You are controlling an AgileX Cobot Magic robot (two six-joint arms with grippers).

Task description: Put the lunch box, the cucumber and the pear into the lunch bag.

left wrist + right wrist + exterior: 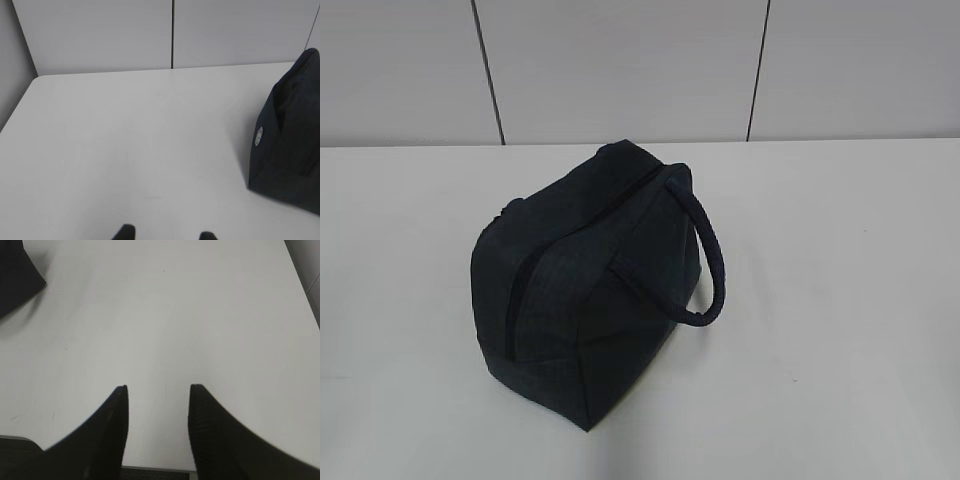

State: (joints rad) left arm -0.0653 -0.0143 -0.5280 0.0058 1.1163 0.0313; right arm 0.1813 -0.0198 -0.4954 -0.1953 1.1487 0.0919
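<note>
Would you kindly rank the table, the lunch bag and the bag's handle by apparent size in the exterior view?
1. Table, filling most of the frame.
2. Lunch bag, the dark bulk at centre.
3. Handle, a thin loop on the bag's right side.

Both pincers point(165, 235) point(157, 390) parted, empty.

Lunch bag point(580, 290), frame centre: dark navy, faint check weave; small white round emblem point(258, 136) on its end panel. Desk point(840, 300): plain white. Wall panels point(620, 60), top: pale grey, dark seams. Fingers point(112, 430), lower frame: black.
</note>
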